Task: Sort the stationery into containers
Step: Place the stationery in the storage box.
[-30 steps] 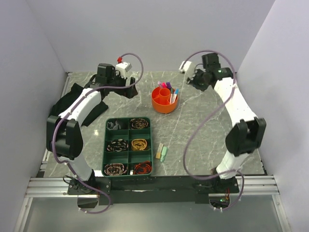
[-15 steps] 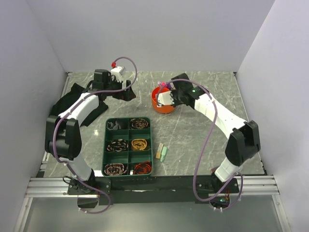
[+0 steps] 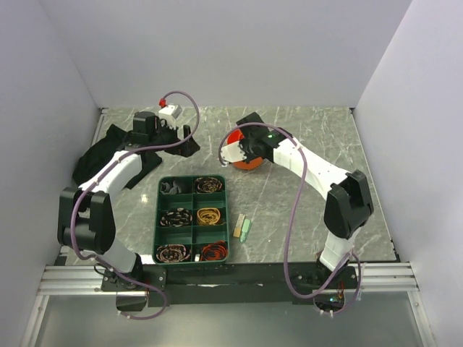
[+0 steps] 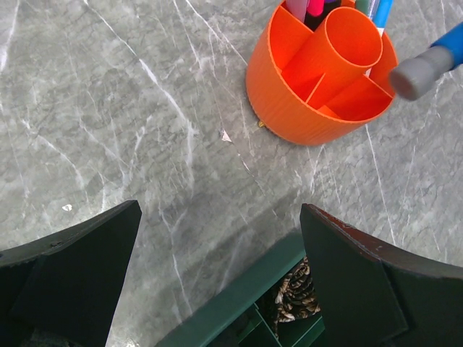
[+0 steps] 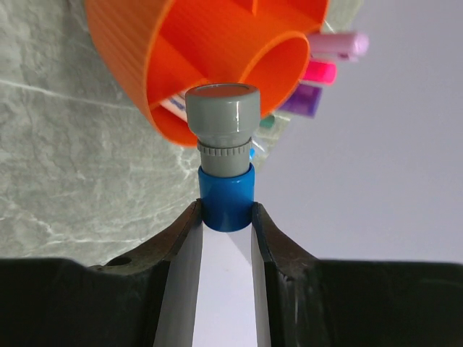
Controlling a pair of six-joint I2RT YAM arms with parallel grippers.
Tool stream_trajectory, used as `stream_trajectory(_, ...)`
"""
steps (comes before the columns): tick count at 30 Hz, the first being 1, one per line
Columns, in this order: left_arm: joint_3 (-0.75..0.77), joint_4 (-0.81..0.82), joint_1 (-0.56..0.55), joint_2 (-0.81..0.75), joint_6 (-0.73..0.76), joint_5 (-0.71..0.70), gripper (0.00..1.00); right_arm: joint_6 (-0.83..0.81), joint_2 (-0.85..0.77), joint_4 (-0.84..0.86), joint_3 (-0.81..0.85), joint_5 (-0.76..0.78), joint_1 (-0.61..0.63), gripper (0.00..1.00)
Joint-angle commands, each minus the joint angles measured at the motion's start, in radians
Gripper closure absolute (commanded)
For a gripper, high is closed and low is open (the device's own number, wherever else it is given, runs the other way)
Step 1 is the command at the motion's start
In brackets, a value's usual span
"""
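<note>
- Closest to you, near the desk's near edge: a pale green eraser block and a beige one. They lie side by side, touching, just right of the green tray.
- That tray sits mid-desk toward the near edge, with its compartments full of coiled bands.
- Your left gripper is past the tray's far edge. Its jaws are spread as wide as they go, nothing is between them, and it hangs over bare marble left of the pot.
- The orange pot stands upright toward the far middle of the desk. There are pink, purple and blue pens in the sections on its far side.
- Your right gripper is right at the pot, pinching a blue marker by its barrel. The grey cap end sticks out past the fingertips.
- In the left wrist view the cap looks like it's hovering over the pot's rim. From the top your arm covers most of the pot, so I can't tell which section it lines up with.
</note>
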Motion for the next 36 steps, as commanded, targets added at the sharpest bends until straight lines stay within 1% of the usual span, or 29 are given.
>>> stream_trajectory(1, -0.018, 0.049, 0.002, -0.063, 0.004, -0.004, 0.01, -0.015, 0.043, -0.025, 0.067, 0.038, 0.014, 1.0)
stream_trajectory(12, -0.065, 0.076, 0.005, -0.092, -0.024, -0.004, 0.0, -0.028, 0.109, -0.022, 0.097, 0.075, 0.026, 1.0)
stream_trajectory(13, -0.064, 0.076, 0.005, -0.091, -0.024, -0.002, 0.01, -0.027, 0.112, -0.016, 0.093, 0.081, 0.026, 0.99)
stream_trajectory(14, -0.065, 0.078, 0.005, -0.092, -0.019, -0.002, 0.0, -0.024, 0.113, -0.011, 0.09, 0.084, 0.029, 0.93)
stream_trajectory(16, -0.062, 0.075, 0.005, -0.089, -0.019, -0.002, 0.01, -0.022, 0.11, 0.003, 0.08, 0.092, 0.032, 0.86)
stream_trajectory(17, -0.062, 0.075, 0.005, -0.089, -0.019, -0.002, 0.01, -0.019, 0.109, 0.009, 0.075, 0.092, 0.035, 0.8)
stream_trajectory(20, -0.064, 0.079, 0.008, -0.082, -0.028, 0.004, 0.01, -0.01, 0.098, 0.015, 0.066, 0.089, 0.045, 0.76)
stream_trajectory(25, -0.054, 0.079, 0.014, -0.06, -0.05, 0.019, 0.0, 0.001, 0.101, 0.027, 0.051, 0.092, 0.061, 0.75)
stream_trajectory(28, -0.045, 0.08, 0.016, -0.053, -0.05, 0.019, 0.01, 0.004, 0.112, 0.036, 0.051, 0.11, 0.064, 0.68)
stream_trajectory(36, -0.041, 0.11, 0.016, -0.045, -0.073, 0.032, 0.01, 0.039, 0.149, 0.03, 0.07, 0.161, 0.072, 0.67)
